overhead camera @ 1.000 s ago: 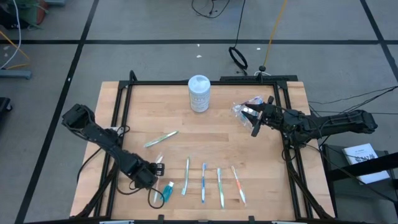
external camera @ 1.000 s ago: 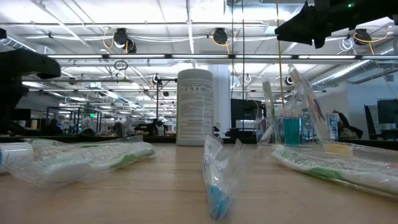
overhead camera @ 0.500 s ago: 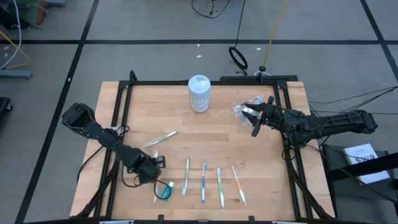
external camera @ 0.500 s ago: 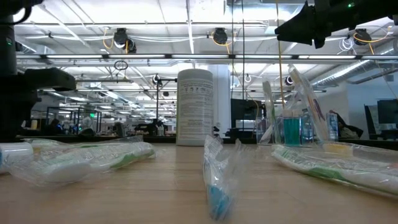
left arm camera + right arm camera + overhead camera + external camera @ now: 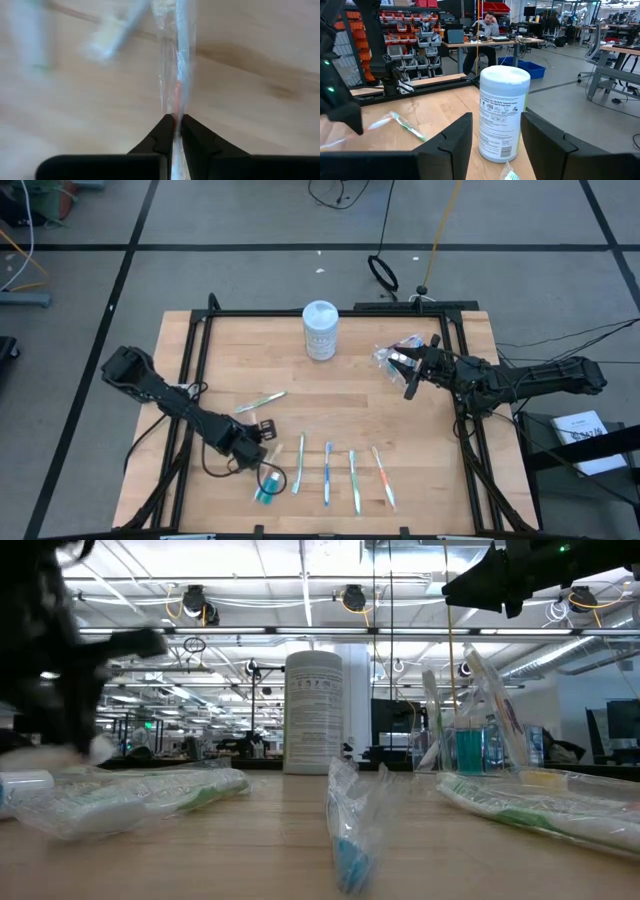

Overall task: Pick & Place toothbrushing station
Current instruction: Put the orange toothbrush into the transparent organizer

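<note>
**Cup part-filled, most brushes still on the table**

While the clear plastic cup [image 5: 392,356] at the upper right of the high view already holds a few wrapped items, most of the station's pieces lie loose. Four toothbrushes sit in a row at lower centre: white [image 5: 299,464], blue [image 5: 327,473], green [image 5: 354,480], orange [image 5: 384,476]. Another green toothbrush [image 5: 259,402] lies slanted left of centre. A teal toothpaste tube [image 5: 267,489] rests at the bottom, left of the row. White canister [image 5: 320,330] stands at top centre, not part of the job.

Left gripper [image 5: 266,452], lower left of centre: fingers pinched on a wrapped toothbrush [image 5: 176,75], seen running straight out from the tips in the left wrist view. Right gripper [image 5: 404,371] hangs above the cup, fingers spread, nothing between them.

Judgement: early to middle of the task; at least six pieces are left to move.

Against the earlier frames: the left arm has swung rightward and up-frame from the lower-left corner, its fingers have drawn together, and the teal tube still lies exposed. Right arm, cup and the row are unchanged.
</note>
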Action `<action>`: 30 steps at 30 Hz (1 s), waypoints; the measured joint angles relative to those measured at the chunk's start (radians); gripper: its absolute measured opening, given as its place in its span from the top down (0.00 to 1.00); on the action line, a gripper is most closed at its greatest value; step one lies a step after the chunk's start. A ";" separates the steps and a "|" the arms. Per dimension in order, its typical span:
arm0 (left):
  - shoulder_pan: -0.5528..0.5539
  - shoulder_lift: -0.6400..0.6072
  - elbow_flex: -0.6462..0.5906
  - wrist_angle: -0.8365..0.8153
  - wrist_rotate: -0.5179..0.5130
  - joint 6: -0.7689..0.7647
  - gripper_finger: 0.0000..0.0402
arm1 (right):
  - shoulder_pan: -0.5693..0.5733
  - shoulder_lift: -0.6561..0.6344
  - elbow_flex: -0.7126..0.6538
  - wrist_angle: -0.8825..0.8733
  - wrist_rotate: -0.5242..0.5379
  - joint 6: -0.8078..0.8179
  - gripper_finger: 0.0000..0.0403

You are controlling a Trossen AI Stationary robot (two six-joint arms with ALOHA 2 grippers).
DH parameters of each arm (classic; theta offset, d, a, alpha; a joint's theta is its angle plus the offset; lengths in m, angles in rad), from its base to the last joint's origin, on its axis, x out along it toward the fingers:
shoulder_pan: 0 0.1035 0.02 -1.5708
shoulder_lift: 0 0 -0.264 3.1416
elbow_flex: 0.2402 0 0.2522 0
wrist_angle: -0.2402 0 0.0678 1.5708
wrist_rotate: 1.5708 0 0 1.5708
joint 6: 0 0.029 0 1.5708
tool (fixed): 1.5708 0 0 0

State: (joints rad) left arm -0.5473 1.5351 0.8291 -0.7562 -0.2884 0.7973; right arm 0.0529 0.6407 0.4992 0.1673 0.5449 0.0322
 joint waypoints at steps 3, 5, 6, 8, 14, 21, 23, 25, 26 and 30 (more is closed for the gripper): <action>0.013 -0.012 0.075 -0.063 -0.051 0.045 0.94 | 0.000 0.000 0.000 0.000 0.000 0.001 0.61; 0.031 -0.012 0.129 -0.071 -0.093 0.058 0.97 | 0.000 0.000 0.000 0.000 0.000 0.005 0.61; 0.039 -0.016 0.161 -0.054 -0.119 0.057 0.98 | 0.000 0.000 0.000 0.000 0.000 0.006 0.61; 0.063 -0.025 0.216 0.001 -0.201 0.032 0.98 | 0.000 0.000 0.000 0.000 0.000 0.006 0.61; 0.194 -0.026 0.320 0.352 -0.394 -0.268 0.95 | 0.000 0.001 0.000 -0.008 0.000 0.008 0.61; 0.409 -0.014 0.323 0.857 -0.195 -0.279 0.98 | 0.000 0.007 0.000 -0.010 0.000 0.008 0.61; 0.476 0.008 0.318 1.006 -0.005 -0.326 0.97 | 0.000 0.009 0.000 -0.009 0.000 0.008 0.61; 0.535 0.047 0.315 1.123 0.129 -0.370 0.95 | 0.000 0.011 0.000 -0.012 0.000 0.007 0.61; 0.561 0.068 0.315 1.185 0.164 -0.384 0.95 | 0.000 0.011 0.000 -0.013 0.000 0.007 0.61; 0.651 0.177 0.316 1.394 0.192 -0.440 0.98 | 0.000 0.013 0.000 -0.012 0.002 0.005 0.61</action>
State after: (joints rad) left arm 0.1035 1.7122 1.1454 0.6377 -0.0963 0.3577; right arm 0.0525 0.6533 0.4992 0.1555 0.5468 0.0369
